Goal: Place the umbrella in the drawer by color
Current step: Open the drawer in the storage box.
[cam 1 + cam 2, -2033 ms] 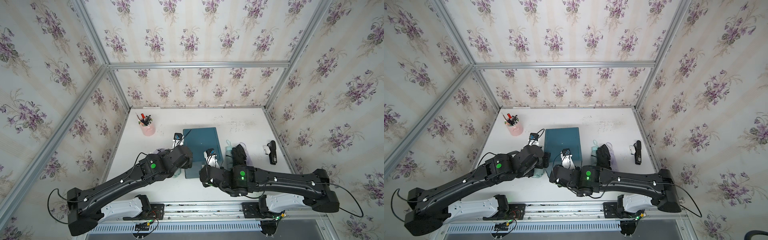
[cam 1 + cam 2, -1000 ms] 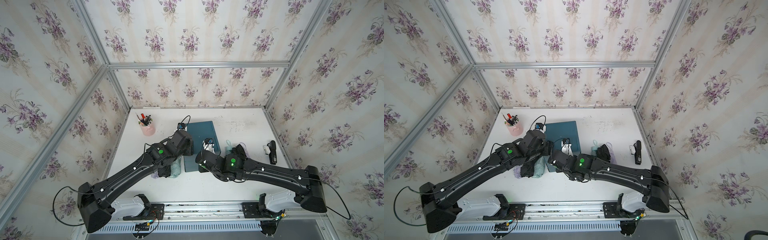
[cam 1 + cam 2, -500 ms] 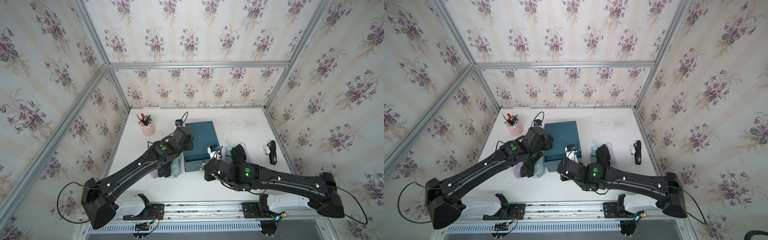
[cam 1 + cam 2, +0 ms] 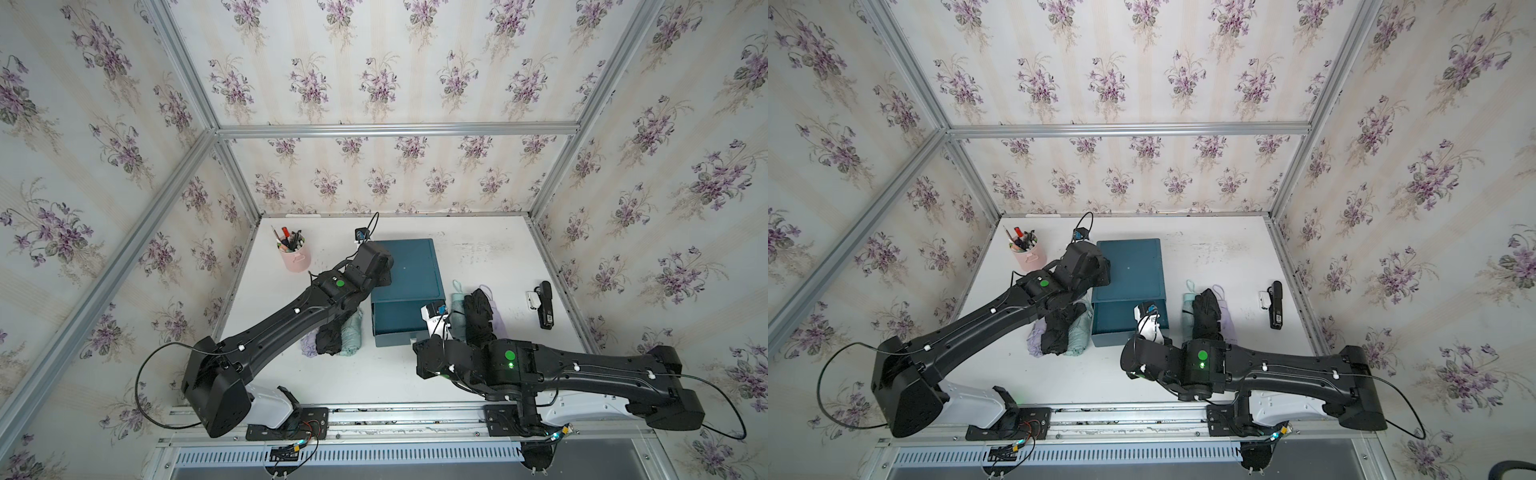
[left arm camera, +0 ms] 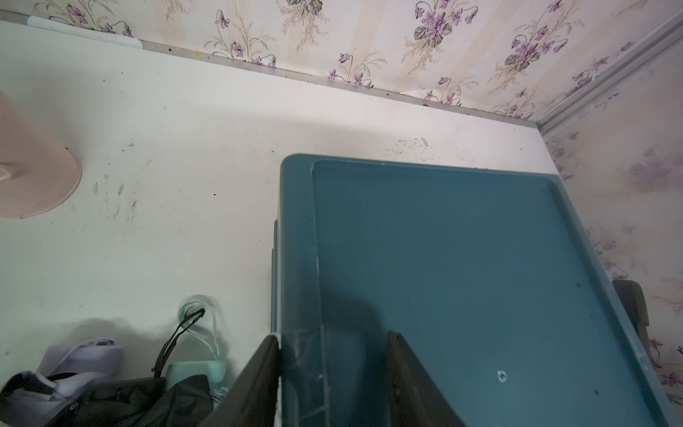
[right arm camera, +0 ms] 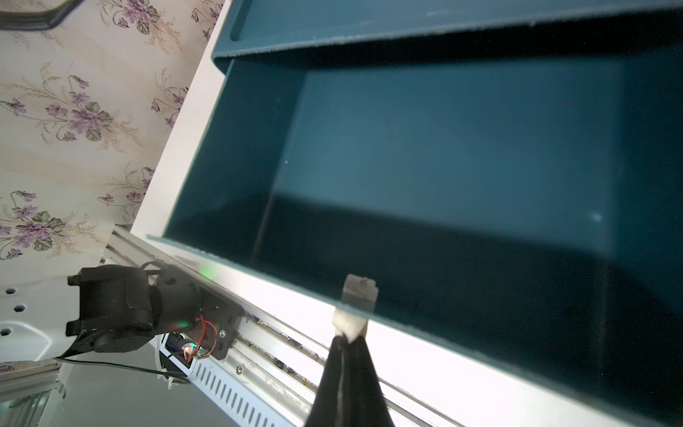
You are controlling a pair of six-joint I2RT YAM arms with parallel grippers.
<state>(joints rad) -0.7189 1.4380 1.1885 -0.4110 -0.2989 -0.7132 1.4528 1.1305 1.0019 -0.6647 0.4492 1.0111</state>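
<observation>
Top drawer [image 4: 397, 322] was shut a second ago. Now it's slid out of the teal cabinet [image 4: 411, 270] mid-counter, long axis front to back, front facing the robot's base, with the right gripper [image 6: 347, 338] clenched on its white pull tab [image 6: 358, 292]. Left gripper [image 5: 332, 336] has narrowed but isn't grasping anything: its fingers straddle the cabinet's top rim, with folded umbrellas [image 4: 478, 316] either side.

Pink pen cup [image 4: 296, 261] left of the left claw [image 5: 332, 373], black gadget [image 4: 544, 305] right of the right claw [image 6: 349, 332], white table [image 4: 478, 249], floral wallpaper [image 4: 374, 83]
</observation>
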